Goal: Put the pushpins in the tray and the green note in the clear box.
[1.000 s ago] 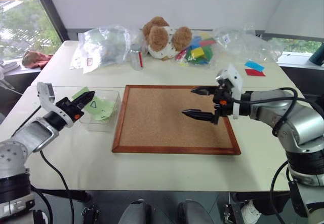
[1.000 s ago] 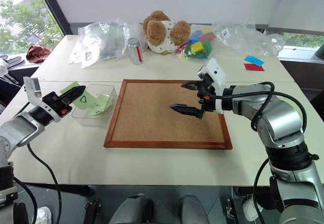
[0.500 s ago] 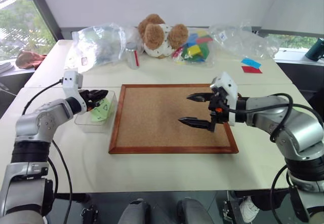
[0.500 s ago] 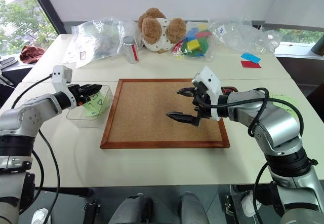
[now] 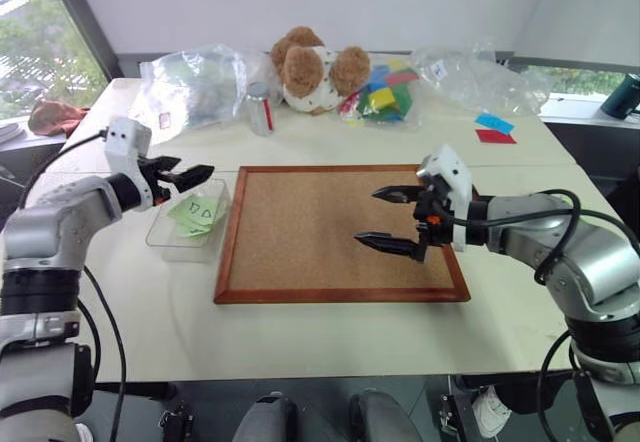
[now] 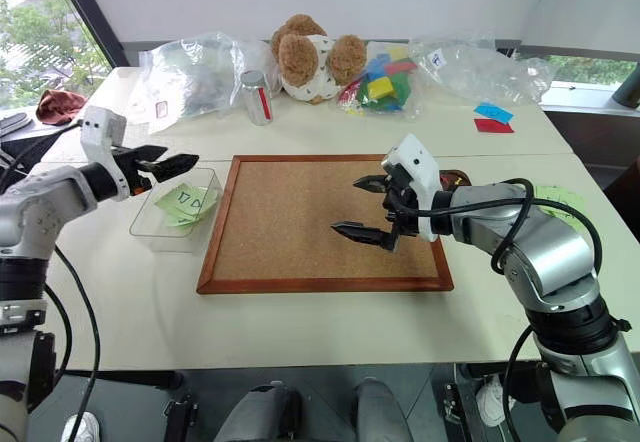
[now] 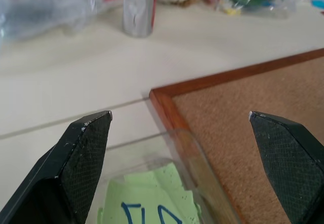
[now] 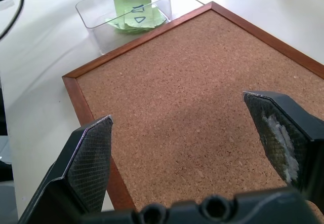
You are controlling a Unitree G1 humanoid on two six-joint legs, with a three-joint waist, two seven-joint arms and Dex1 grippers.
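while the green note (image 6: pixel 186 199) is seen lying flat inside the clear box (image 6: pixel 150 230) at the left of the frame, atop other light-green slips, the left gripper (image 6: pixel 172 162) is held just above the box's far rim with its jaws spread wide and nothing between them. the right gripper (image 6: pixel 366 208) is poised over the cork board (image 6: pixel 290 232) at mid-frame, likewise wide open and empty. the note is judged feather-light, limp and easily creased, so a free edge or lifted corner would best be pinched if it had to be taken again.
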